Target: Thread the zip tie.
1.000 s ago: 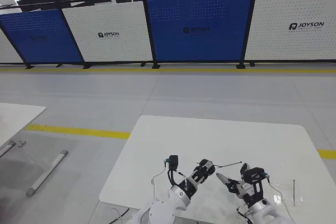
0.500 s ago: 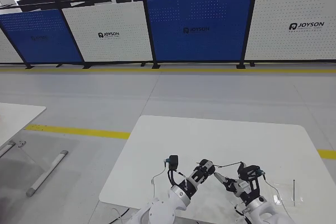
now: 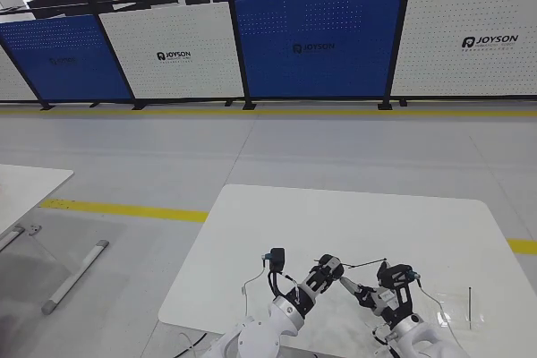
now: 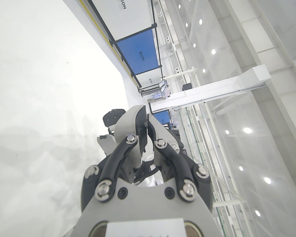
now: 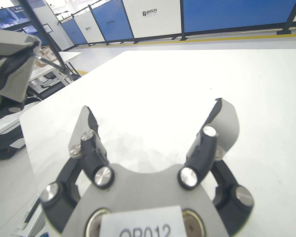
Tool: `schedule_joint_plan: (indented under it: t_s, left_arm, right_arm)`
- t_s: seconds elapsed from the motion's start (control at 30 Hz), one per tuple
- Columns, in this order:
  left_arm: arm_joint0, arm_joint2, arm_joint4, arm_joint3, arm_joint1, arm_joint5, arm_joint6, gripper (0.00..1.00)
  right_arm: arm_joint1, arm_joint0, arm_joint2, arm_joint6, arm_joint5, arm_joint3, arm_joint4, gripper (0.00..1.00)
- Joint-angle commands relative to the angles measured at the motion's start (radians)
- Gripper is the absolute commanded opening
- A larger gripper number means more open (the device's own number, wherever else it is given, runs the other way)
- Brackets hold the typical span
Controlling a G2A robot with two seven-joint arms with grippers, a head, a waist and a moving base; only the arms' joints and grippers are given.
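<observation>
Since the earlier frame, the right gripper has closed in on the left gripper; its fingertips now lie just beside that gripper, while the left arm and its load keep their place. Both grippers sit above the near part of the white table.

The left gripper is clamped narrow, its ribbed pads pressed on one end of the black zip tie. In the top view the strap runs out from these fingers over the right gripper, held clear of the tabletop. In the right wrist view the left gripper appears close by, with the zip tie rising steeply from its tip.

The right gripper stands wide, fingers well apart with nothing between them, above bare table.

A second zip tie lies flat on the table, well apart, towards its right edge.
</observation>
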Motion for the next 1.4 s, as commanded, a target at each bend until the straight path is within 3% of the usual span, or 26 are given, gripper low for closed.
schedule_joint_plan:
  t_s: [0.0,0.27,0.43,0.47,0.5,0.53,0.67,0.87,1.13,1.37]
  left_arm:
    - [0.0,0.0,0.0,0.0,0.0,0.0,0.0,0.0]
    - [0.0,0.0,0.0,0.0,0.0,0.0,0.0,0.0]
    - [0.0,0.0,0.0,0.0,0.0,0.0,0.0,0.0]
    - [0.0,0.0,0.0,0.0,0.0,0.0,0.0,0.0]
    - [0.0,0.0,0.0,0.0,0.0,0.0,0.0,0.0]
    - [0.0,0.0,0.0,0.0,0.0,0.0,0.0,0.0]
    - [0.0,0.0,0.0,0.0,0.0,0.0,0.0,0.0]
    - [-0.002,0.001,-0.002,0.004,0.0,0.0,-0.001,0.0]
    - [-0.023,0.006,-0.045,0.025,-0.008,0.024,0.016,0.0]
    - [-0.031,0.009,-0.069,0.031,-0.011,0.026,0.013,0.0]
  right_arm:
    - [-0.002,0.011,-0.012,0.01,0.026,0.005,-0.011,1.0]
    - [-0.003,0.008,-0.015,0.004,0.03,0.003,-0.011,1.0]
    - [-0.004,0.0,-0.017,-0.078,0.005,0.015,0.014,1.0]
    - [-0.004,0.001,-0.018,-0.081,0.0,0.022,0.017,0.95]
    - [-0.005,0.003,-0.019,-0.084,-0.003,0.027,0.02,0.81]
    - [-0.005,0.005,-0.021,-0.086,-0.009,0.033,0.027,0.5]
    - [-0.007,0.022,-0.031,-0.089,-0.032,0.064,0.047,0.4]
    - [-0.008,0.029,-0.042,-0.129,-0.048,0.076,0.04,0.36]
    - [-0.002,0.025,-0.063,-0.163,-0.057,0.064,0.022,0.39]
    - [0.015,0.027,-0.083,-0.173,-0.057,0.046,0.072,0.38]
